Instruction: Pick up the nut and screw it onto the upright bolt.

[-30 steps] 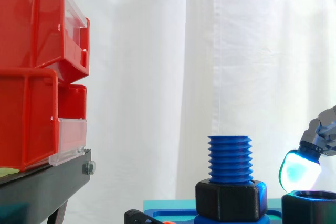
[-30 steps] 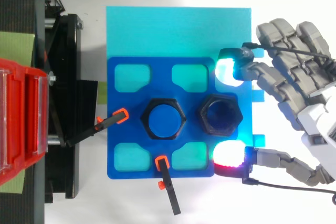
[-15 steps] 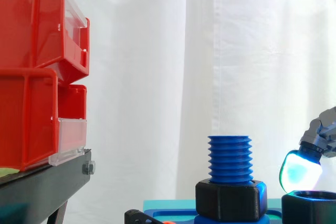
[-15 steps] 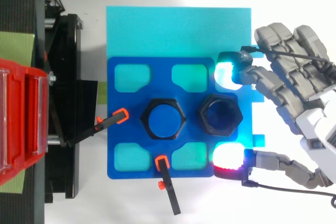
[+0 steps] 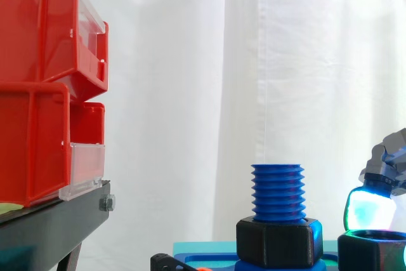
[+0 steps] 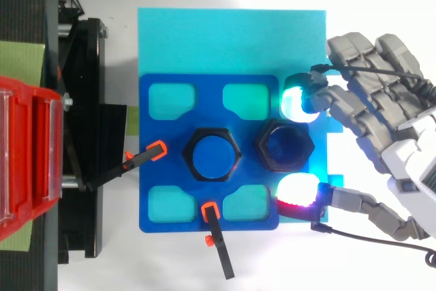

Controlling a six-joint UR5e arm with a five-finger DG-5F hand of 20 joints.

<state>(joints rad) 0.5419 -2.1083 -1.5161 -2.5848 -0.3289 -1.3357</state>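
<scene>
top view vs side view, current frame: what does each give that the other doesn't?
Top: robot hand palm, its two glowing pads either side of the loose nut, that nut's open bore. Side: threads of the bolt standing above its base nut, red bins stacked two high. Both: bolt, both nuts, one pad, bins, blue plate.

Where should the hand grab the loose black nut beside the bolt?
Pinch the nut by two opposite outer flats, coming from the top view's right, where the hand is. It lies flat, hole up, and the bolt stands close on its left.
</scene>
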